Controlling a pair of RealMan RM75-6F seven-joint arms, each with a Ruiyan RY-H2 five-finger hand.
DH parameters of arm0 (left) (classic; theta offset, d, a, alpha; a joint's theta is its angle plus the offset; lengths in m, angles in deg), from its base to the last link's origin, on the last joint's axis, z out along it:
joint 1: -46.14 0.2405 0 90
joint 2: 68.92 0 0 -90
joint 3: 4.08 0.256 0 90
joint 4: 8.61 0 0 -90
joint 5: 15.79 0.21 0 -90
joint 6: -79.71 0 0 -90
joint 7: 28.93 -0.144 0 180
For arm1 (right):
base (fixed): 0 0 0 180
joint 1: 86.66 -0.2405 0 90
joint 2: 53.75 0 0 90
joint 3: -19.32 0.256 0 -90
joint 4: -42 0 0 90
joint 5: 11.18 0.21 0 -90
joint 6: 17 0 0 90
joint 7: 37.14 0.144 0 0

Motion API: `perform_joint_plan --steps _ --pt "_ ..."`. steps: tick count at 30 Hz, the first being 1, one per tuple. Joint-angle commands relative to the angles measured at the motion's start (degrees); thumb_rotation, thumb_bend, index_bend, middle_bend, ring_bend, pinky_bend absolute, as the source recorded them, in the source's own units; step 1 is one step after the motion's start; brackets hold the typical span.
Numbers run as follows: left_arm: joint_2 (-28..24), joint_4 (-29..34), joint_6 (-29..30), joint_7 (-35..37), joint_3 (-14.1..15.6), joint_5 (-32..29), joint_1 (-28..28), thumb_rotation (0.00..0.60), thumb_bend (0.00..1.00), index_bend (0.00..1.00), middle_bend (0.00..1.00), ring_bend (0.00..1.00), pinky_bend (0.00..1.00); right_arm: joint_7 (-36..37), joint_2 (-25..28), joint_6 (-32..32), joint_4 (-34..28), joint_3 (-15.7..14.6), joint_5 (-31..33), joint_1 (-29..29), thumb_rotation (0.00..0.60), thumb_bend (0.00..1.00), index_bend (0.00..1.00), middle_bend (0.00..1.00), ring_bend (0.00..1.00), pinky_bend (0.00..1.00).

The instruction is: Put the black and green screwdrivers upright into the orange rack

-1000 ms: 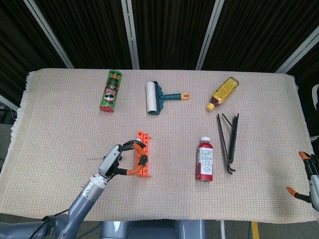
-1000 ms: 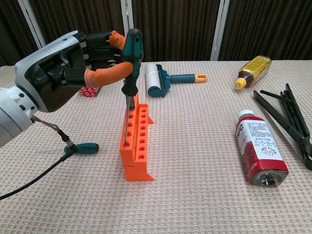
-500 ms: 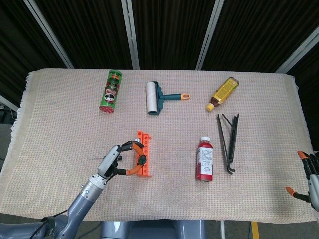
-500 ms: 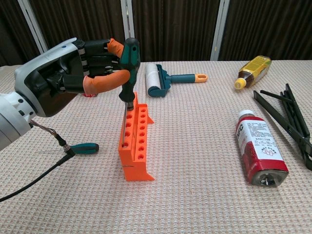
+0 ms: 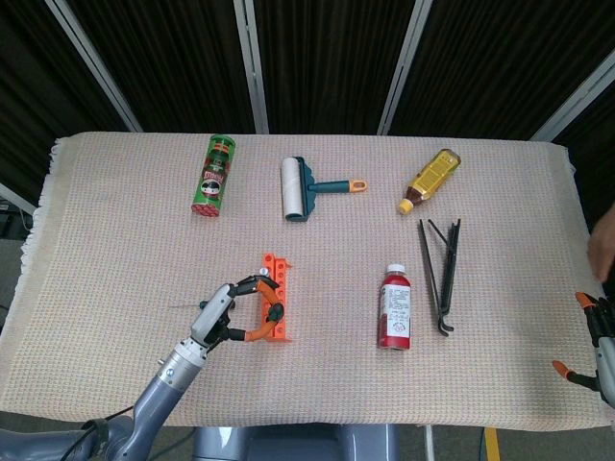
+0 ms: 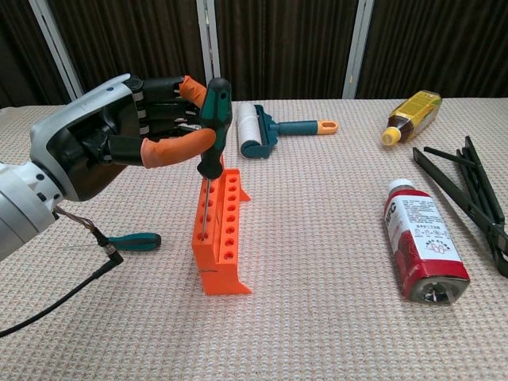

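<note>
The orange rack (image 6: 221, 238) stands on the woven cloth, left of centre; the head view shows the rack (image 5: 278, 288) too. My left hand (image 6: 119, 135) grips a black and green screwdriver (image 6: 213, 111) upright by its handle. Its thin shaft runs down to a front-left hole of the rack; I cannot tell how deep it sits. A second dark green screwdriver (image 6: 136, 241) lies flat on the cloth left of the rack. The left hand (image 5: 227, 311) is beside the rack in the head view. My right hand (image 5: 598, 338) hangs at the right table edge, fingers apart, holding nothing.
A red bottle (image 6: 421, 248) and black tongs (image 6: 468, 198) lie to the right. At the back are a lint roller (image 6: 262, 133), a yellow bottle (image 6: 411, 111) and a green can (image 5: 215, 176). A cable (image 6: 55, 298) trails from my left arm.
Half a second ago the screwdriver was slightly higher, its shaft already running down to the same hole; now it is lower, tip at a front hole. A blurred pale shape has appeared at the right edge.
</note>
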State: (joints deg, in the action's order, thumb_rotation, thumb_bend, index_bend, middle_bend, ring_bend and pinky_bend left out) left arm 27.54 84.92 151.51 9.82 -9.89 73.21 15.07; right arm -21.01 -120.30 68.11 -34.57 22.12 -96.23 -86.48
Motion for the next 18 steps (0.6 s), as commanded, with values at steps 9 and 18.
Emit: perform_joint_plan --steps 9,18 --pt "0.6 -1.4 -0.1 0.5 1.1 0.2 0.5 0.6 0.55 0.73 0.48 0.24 0.24 -0.3 0.0 -0.2 -0.1 0.0 0.0 -0.1 0.6 0.0 0.01 0.08 0.0 0.0" --pt "1.2 -2.7 -0.4 -0.3 1.6 0.1 0.6 0.6 0.55 0.72 0.47 0.22 0.22 -0.6 0.1 -0.4 -0.4 0.1 0.2 -0.2 0.6 0.0 0.01 0.08 0.0 0.0"
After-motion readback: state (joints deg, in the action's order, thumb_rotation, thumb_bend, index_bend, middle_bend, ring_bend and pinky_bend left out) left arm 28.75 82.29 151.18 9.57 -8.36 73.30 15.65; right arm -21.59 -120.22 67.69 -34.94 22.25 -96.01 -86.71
